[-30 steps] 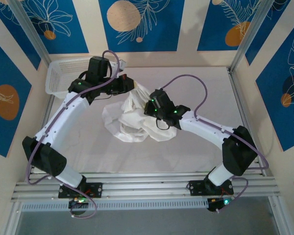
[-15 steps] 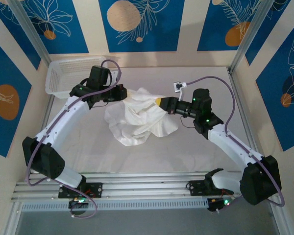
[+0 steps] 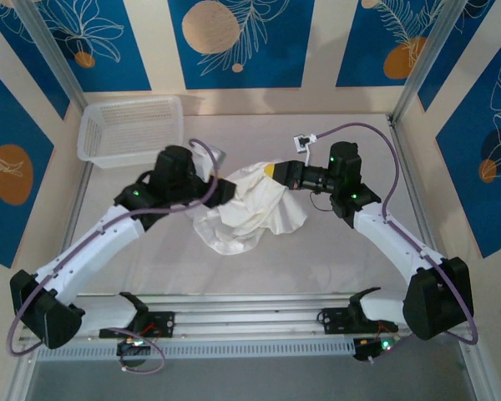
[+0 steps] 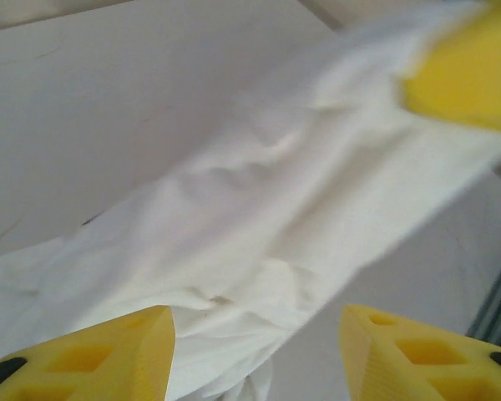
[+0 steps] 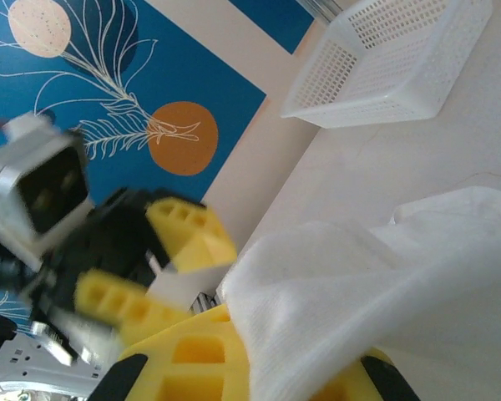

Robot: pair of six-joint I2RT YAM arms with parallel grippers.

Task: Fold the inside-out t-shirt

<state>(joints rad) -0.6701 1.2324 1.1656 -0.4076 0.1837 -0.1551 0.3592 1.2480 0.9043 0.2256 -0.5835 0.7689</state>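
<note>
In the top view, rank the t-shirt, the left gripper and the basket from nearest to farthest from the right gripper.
1. t-shirt: pinched in the right gripper, hanging below and to its left.
2. left gripper: just to the left, open over the shirt's left side.
3. basket: far-left corner, well apart from both grippers.

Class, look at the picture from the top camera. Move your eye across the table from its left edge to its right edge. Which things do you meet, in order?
basket → left gripper → right gripper. The t-shirt overlaps both grippers, so it is left out of the order.
</note>
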